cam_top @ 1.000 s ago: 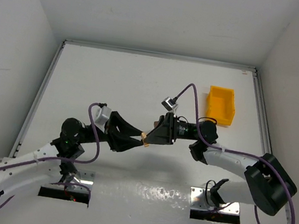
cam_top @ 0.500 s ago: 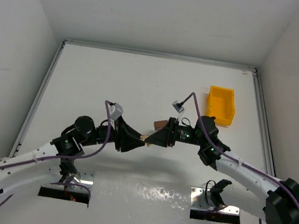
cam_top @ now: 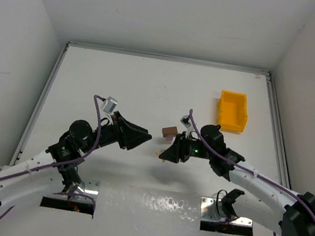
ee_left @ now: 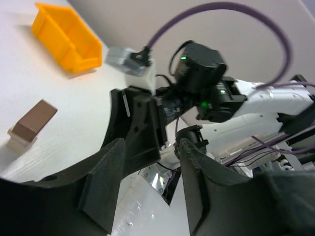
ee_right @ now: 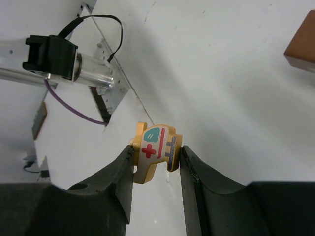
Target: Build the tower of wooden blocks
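Observation:
The tower is a dark reddish-brown block [cam_top: 169, 132] lying on a pale tan block, at the table's middle; the left wrist view shows it at the left [ee_left: 33, 118]. In the right wrist view the brown block's corner [ee_right: 302, 42] shows at the upper right. My right gripper [cam_top: 162, 154] is shut on a small pale wooden piece [ee_right: 156, 150] painted with a red cross, a teal window and a red stripe. It holds the piece above the table, just near of the tower. My left gripper [cam_top: 149, 134] is open and empty, left of the tower [ee_left: 147, 182].
A yellow plastic bin [cam_top: 231, 126] stands at the right back and shows in the left wrist view [ee_left: 74, 44]. The metal base plates [cam_top: 227, 214] lie at the near edge. The left arm's base plate [ee_right: 106, 78] shows in the right wrist view.
The two grippers met tip to tip with the pale piece between them. Now my left gripper has let go and drawn back left, and my right gripper holds the piece, moved slightly nearer.

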`<control>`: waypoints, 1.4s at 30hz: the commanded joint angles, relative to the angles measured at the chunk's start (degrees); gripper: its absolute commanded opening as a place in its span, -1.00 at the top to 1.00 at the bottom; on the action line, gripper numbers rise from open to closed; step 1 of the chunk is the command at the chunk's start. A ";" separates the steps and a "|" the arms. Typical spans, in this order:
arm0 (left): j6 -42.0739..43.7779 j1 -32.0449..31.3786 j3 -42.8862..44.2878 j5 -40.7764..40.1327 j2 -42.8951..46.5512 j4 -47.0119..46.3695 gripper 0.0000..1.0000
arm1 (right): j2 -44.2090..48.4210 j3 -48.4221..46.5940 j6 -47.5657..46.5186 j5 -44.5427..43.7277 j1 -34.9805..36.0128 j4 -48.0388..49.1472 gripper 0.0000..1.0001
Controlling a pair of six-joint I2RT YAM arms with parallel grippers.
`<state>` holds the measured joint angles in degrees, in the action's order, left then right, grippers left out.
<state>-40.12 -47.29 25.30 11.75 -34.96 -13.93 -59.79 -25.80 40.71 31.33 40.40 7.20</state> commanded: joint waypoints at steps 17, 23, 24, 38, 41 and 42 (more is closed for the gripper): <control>-9.18 -0.61 -2.62 5.65 -15.04 -8.38 -0.13 | 9.16 1.28 -7.22 -2.06 0.38 1.85 0.56; -11.21 -1.05 -2.98 6.89 -17.07 -10.41 -0.12 | 10.13 1.55 -7.40 -1.71 1.43 3.96 0.56; -11.21 -1.40 -2.80 6.54 -17.16 -10.24 -0.11 | 10.48 1.54 -7.40 -1.71 1.52 4.57 0.56; -17.71 -2.63 -2.27 7.24 -22.52 -14.01 0.09 | 9.52 0.05 -12.75 -7.16 7.32 4.40 0.56; -18.15 -3.07 -1.83 7.06 -22.70 -13.75 0.16 | 9.87 -0.04 -13.90 -8.92 8.46 4.49 0.56; -18.24 -3.07 -1.75 6.71 -22.70 -13.32 0.18 | 9.95 0.14 -14.08 -9.09 8.55 5.01 0.56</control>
<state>-56.90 -49.52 22.37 18.09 -57.74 -23.83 -50.30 -24.08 29.43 24.56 48.23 8.97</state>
